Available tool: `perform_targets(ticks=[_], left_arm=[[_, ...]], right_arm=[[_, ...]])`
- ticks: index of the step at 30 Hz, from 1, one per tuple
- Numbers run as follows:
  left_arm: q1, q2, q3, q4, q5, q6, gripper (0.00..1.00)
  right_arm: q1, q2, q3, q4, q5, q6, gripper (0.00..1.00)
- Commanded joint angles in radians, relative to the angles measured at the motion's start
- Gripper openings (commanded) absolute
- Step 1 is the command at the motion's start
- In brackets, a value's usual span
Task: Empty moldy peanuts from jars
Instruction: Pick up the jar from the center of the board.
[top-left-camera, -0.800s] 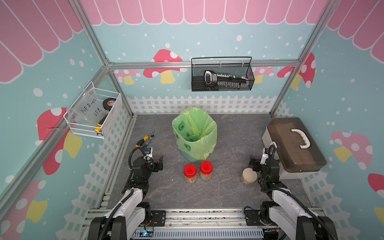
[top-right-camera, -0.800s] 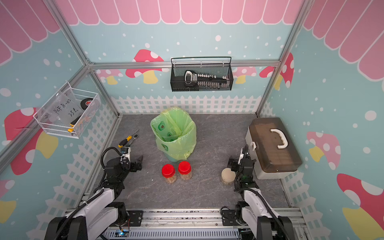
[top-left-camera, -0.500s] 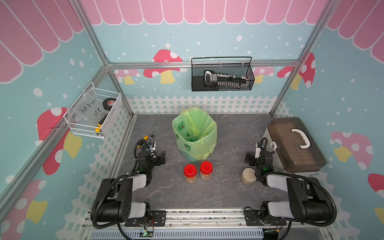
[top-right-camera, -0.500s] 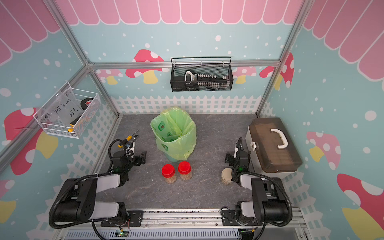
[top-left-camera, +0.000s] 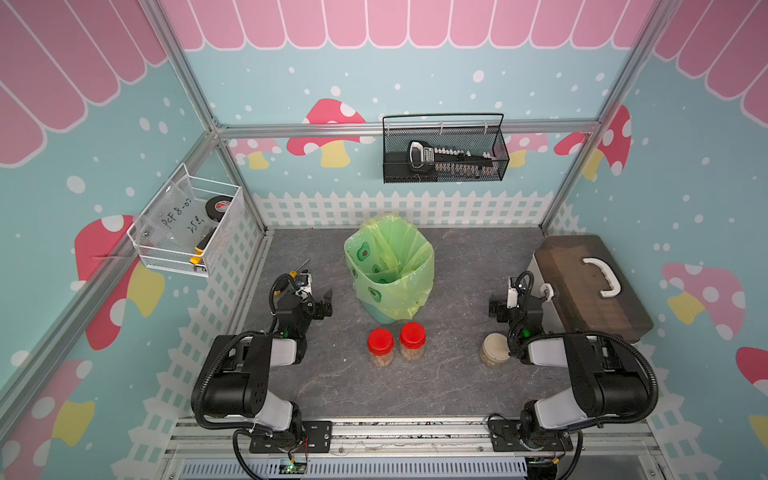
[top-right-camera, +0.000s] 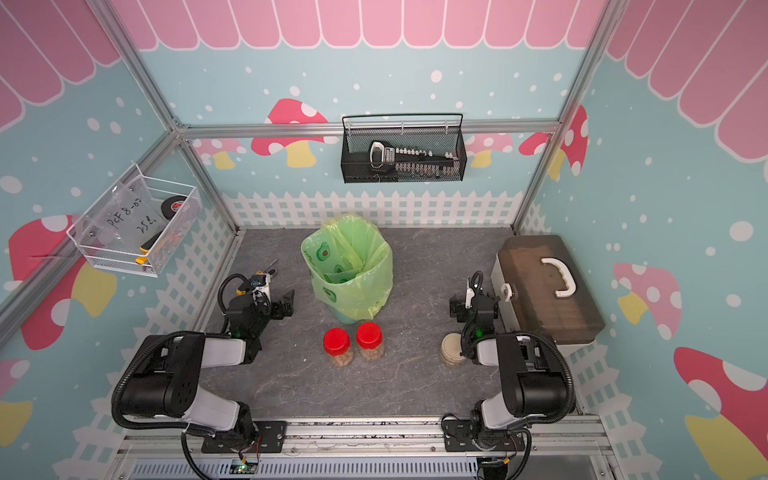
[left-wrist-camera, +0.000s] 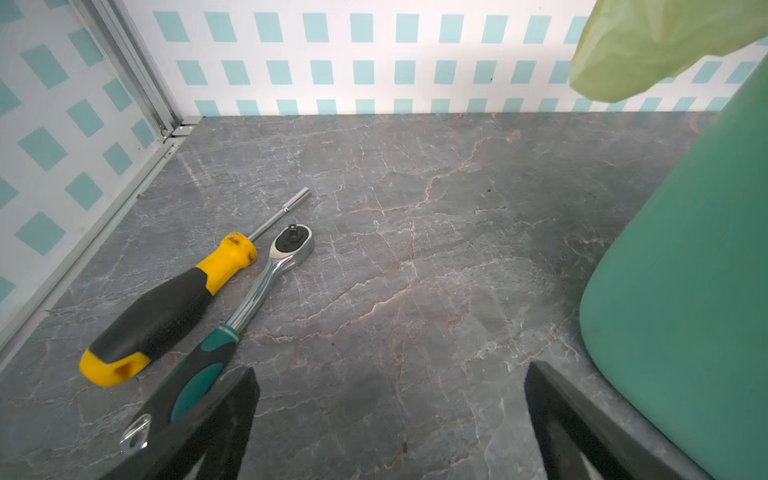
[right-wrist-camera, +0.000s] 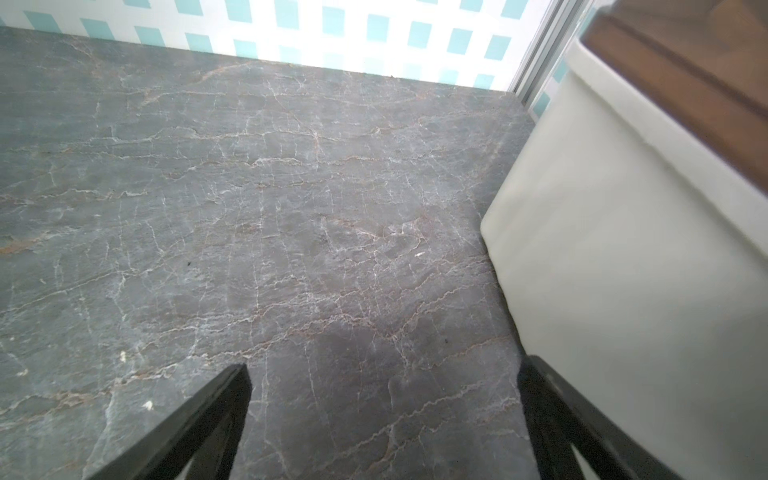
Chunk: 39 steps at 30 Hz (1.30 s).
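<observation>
- Both arms are unfolding from rest; left gripper and right gripper are held spread, empty.
- The jars are left lidded, untouched: emptying is not yet begun.

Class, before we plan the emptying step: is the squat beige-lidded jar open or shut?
Shut. In both top views the flat beige lid sits squarely on the squat jar, which stands upright on the table.
</observation>
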Motion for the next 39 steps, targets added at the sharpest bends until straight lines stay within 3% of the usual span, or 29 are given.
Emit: perform_targets(ticks=[1, 5, 9, 10, 12, 13, 14, 15, 17, 19, 20, 24, 27, 31, 34, 39], left_arm=[[-0.018, 0.009, 0.021, 0.085, -0.076, -0.047, 0.99], [-0.027, -0.035, -0.018, 0.125, -0.231, -0.094, 0.99], [-0.091, -0.248, 0.002, -0.083, -0.398, -0.076, 0.99], [-0.097, -0.315, 0.011, -0.152, -0.399, -0.121, 0.99], [-0.085, -0.462, 0.049, -0.374, -0.392, -0.330, 0.99], [-0.084, -0.500, 0.051, -0.420, -0.391, -0.399, 0.99], [-0.078, -0.518, 0.030, -0.389, -0.365, -0.442, 0.99], [-0.067, -0.522, 0.012, -0.357, -0.312, -0.481, 0.99], [-0.054, -0.516, 0.018, -0.358, -0.200, -0.519, 0.95], [-0.063, -0.516, 0.052, -0.422, -0.105, -0.525, 0.93], [-0.079, -0.529, 0.061, -0.456, -0.089, -0.526, 0.92], [-0.155, -0.658, 0.042, -0.598, -0.154, -0.520, 0.85], [-0.194, -0.782, 0.017, -0.736, -0.208, -0.547, 0.82], [-0.272, -0.902, -0.041, -0.848, -0.197, -0.566, 0.80], [-0.376, -0.925, -0.102, -0.845, -0.241, -0.585, 0.80], [-0.542, -0.910, -0.152, -0.809, -0.339, -0.607, 0.81]], right_arm=[[0.012, 0.009, 0.027, 0.068, 0.048, -0.029, 0.99], [0.012, -0.093, 0.102, -0.143, 0.175, 0.024, 0.99], [0.013, -0.187, 0.233, -0.408, 0.156, 0.068, 0.99], [0.013, -0.205, 0.273, -0.484, 0.160, 0.105, 0.99], [0.011, -0.250, 0.351, -0.640, 0.159, 0.210, 0.99], [0.011, -0.271, 0.368, -0.663, 0.122, 0.234, 0.98], [0.009, -0.294, 0.377, -0.666, 0.037, 0.223, 0.80], [0.009, -0.316, 0.392, -0.679, -0.052, 0.210, 0.68], [0.009, -0.335, 0.448, -0.750, -0.187, 0.208, 0.67], [0.009, -0.331, 0.525, -0.857, -0.312, 0.206, 0.74], [0.011, -0.325, 0.561, -0.911, -0.374, 0.207, 0.76], [0.031, -0.332, 0.607, -1.021, -0.574, 0.257, 0.68], [0.110, -0.364, 0.617, -1.120, -0.599, 0.235, 0.65], [0.264, -0.421, 0.621, -1.229, -0.523, 0.210, 0.64], [0.355, -0.441, 0.619, -1.262, -0.509, 0.239, 0.57], [0.535, -0.444, 0.650, -1.321, -0.459, 0.246, 0.57]])
